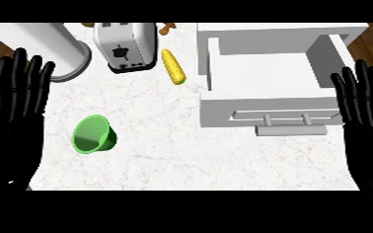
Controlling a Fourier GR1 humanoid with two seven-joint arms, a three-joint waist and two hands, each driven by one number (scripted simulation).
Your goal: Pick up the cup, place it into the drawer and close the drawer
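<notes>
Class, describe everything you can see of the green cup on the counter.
The green cup is plain, glossy like plastic, with no handle showing. It stands upright, its open mouth facing up, empty inside. It rests on the white marbled counter at the lower left, apart from everything else; neither hand touches it.

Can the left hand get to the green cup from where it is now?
Probably yes. The left hand rests open at the view's left edge, and the green cup stands upright on bare counter just beside it, with nothing between them.
</notes>
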